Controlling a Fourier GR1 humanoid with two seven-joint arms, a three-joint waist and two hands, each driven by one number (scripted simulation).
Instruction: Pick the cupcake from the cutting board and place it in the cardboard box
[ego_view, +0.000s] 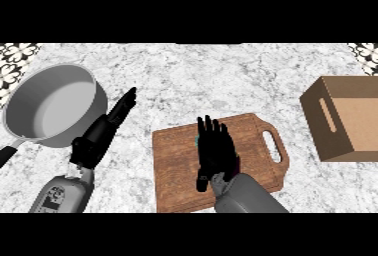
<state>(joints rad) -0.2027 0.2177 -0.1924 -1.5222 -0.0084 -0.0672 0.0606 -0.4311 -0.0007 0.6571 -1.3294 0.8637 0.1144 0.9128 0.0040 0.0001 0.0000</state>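
**Right hand spread over the cutting board, cupcake barely showing**

We begin at the fingers of the right hand: they lie straight and slightly fanned, pointing away from the robot, flat above the middle of the cutting board. We cannot see them curled round anything. Just at their left edge a thin sliver of teal peeks out, which we take to be the cupcake; the hand hides nearly all of it, so we cannot tell whether the fingers touch it. It sits on the board, near its centre.

The board is brown wood with a handle slot on its right side, lying on the marbled counter. The grey right forearm comes in from the lower edge over the board's near end.

To the right, well apart from the board, stands the cardboard box, open at the top, with a slot in its side wall.

The left hand rests at the left with fingers straight, beside a grey pan.
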